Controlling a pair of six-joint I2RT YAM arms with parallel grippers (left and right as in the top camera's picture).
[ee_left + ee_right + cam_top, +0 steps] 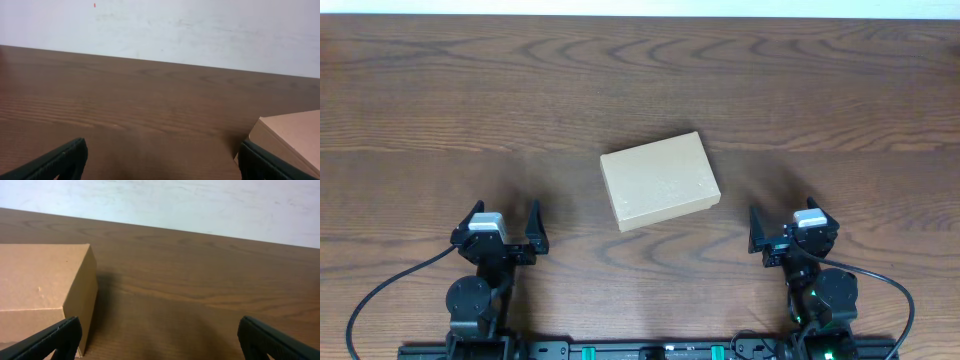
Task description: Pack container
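Overhead view: we note the container, a plain tan cardboard box with lid down, on the table ahead and inward of each claw, long axis crosswise, slightly skewed. Right claw sits nearer than left claw; both gape wide, holding nothing

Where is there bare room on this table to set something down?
Bare wood covers the far half of the table beyond the container, and both its flanks. Tightest: the near strip between container, left tool and right tool.
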